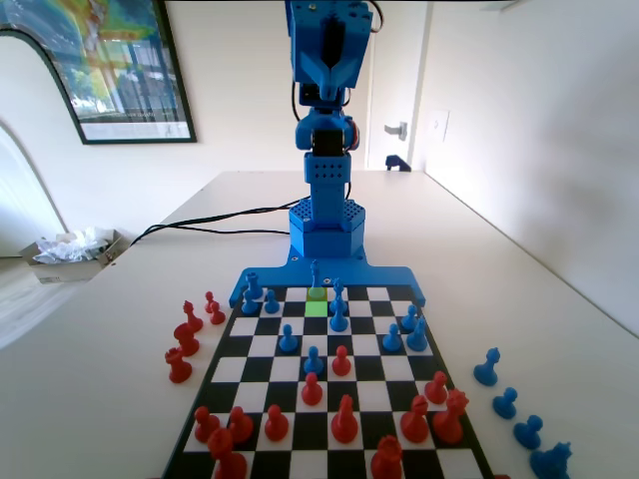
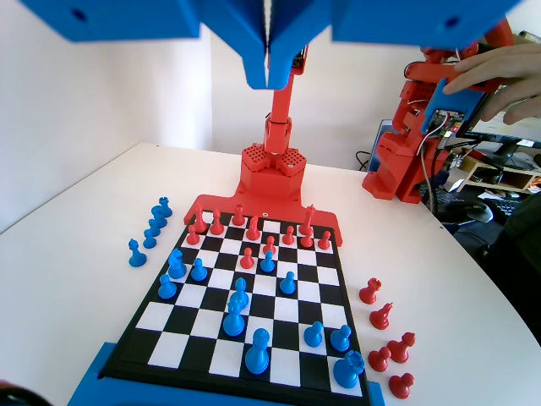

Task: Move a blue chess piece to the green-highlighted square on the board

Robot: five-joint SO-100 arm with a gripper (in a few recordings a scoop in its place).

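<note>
Blue chess piece (image 1: 316, 271) stands beside green-highlighted square (image 1: 317, 295); tool (image 2: 267, 80) raised, jaws closed, empty.

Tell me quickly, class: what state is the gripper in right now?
Gripper: shut, jaws pressed together, holding nothing, raised high above the board.
</note>
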